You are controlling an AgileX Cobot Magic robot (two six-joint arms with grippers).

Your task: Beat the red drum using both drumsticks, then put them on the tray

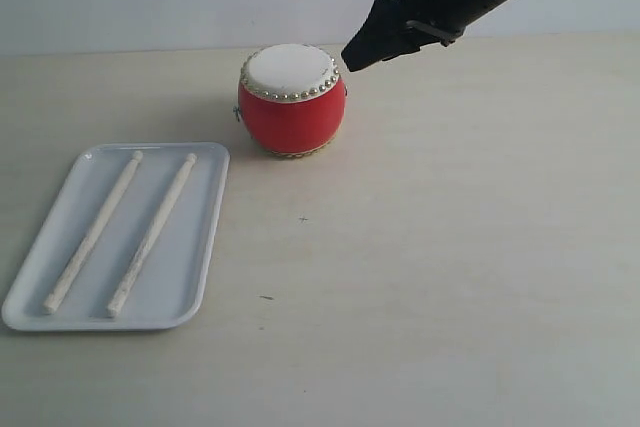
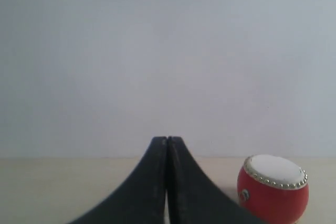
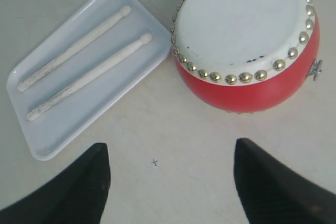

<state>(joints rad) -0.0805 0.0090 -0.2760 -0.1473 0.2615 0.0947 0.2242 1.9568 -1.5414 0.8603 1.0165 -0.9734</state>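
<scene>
Both drumsticks (image 1: 150, 237) lie in the tray (image 1: 115, 247), well apart from the right tool (image 1: 355, 55).

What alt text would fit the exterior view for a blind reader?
Two wooden drumsticks lie side by side in a white tray on a pale table, with a small red drum beyond it. A black robot gripper hangs beside the drum's top.

Glossy red drum (image 1: 292, 117), shiny metal studs, pale wooden drumsticks (image 1: 152, 234), smooth white plastic tray (image 1: 60, 209)
</scene>
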